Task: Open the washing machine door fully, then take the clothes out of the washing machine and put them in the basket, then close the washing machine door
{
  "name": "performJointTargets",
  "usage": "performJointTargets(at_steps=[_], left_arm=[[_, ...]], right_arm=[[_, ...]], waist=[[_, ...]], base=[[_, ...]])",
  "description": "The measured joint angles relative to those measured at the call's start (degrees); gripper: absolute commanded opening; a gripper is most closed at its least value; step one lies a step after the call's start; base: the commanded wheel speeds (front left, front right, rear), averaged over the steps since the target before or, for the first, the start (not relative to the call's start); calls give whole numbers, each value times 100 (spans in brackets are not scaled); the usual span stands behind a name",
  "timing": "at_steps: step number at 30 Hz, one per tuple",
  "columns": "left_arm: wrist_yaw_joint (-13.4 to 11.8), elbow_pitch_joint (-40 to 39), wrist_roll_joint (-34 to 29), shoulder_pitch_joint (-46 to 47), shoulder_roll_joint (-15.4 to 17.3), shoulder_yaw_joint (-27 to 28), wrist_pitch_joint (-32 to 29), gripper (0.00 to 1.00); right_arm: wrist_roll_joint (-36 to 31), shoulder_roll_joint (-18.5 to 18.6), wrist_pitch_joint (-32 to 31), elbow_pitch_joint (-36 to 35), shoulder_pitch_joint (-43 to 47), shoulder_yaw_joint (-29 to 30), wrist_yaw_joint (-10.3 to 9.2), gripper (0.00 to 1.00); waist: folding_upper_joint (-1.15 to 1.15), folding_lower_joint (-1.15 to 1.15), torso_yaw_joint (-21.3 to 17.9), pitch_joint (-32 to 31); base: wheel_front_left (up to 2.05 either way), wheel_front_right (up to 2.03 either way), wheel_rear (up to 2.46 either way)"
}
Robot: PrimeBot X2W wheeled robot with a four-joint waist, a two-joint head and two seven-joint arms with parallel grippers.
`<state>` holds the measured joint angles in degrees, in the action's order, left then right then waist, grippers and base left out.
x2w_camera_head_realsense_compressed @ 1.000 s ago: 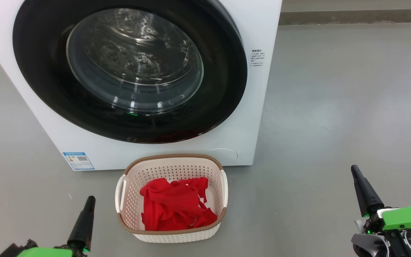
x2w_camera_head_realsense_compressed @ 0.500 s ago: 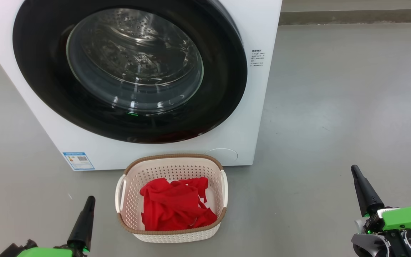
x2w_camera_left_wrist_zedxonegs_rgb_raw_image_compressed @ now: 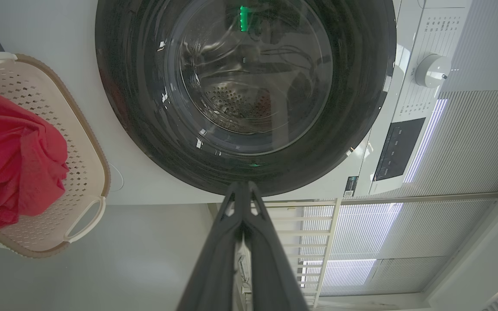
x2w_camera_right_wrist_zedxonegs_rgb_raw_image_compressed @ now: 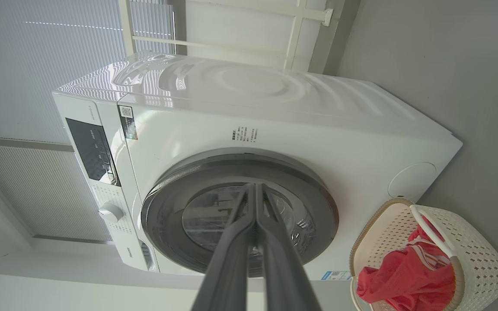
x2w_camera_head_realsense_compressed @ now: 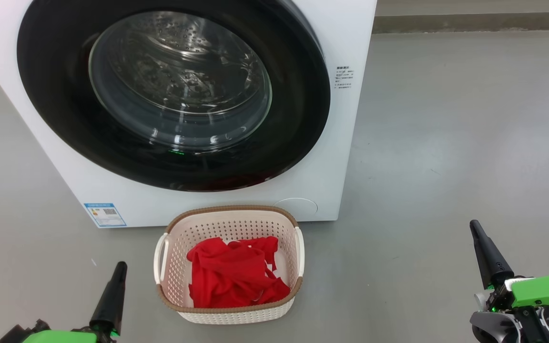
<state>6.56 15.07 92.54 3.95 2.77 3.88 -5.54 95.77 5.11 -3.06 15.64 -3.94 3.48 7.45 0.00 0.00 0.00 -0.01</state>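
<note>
The clothes [x2w_camera_head_realsense_compressed: 234, 278], one red heap, are held in the single basket [x2w_camera_head_realsense_compressed: 231, 208], which is set on the floor just before the one washing machine [x2w_camera_head_realsense_compressed: 346, 43]. The one washing machine door [x2w_camera_head_realsense_compressed: 174, 90] is shut. Nothing is seen changed from the earlier frame. Two grippers are counted: the left gripper [x2w_camera_head_realsense_compressed: 121, 267] near the basket and the right gripper [x2w_camera_head_realsense_compressed: 474, 227] well apart from it, each with its fingers pressed together.

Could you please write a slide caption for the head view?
Washing machine door closed, clothes in basket, left gripper and right gripper shut.
</note>
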Motion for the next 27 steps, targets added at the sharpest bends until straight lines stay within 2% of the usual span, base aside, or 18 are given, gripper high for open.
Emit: performJointTargets(at_steps=[27], left_arm=[[0, 0, 0, 1, -1, 7, 0, 0]], right_arm=[[-7, -4, -8, 1, 0, 30, 0, 0]], waist=[[0, 0, 0, 0]], base=[[0, 0, 0]])
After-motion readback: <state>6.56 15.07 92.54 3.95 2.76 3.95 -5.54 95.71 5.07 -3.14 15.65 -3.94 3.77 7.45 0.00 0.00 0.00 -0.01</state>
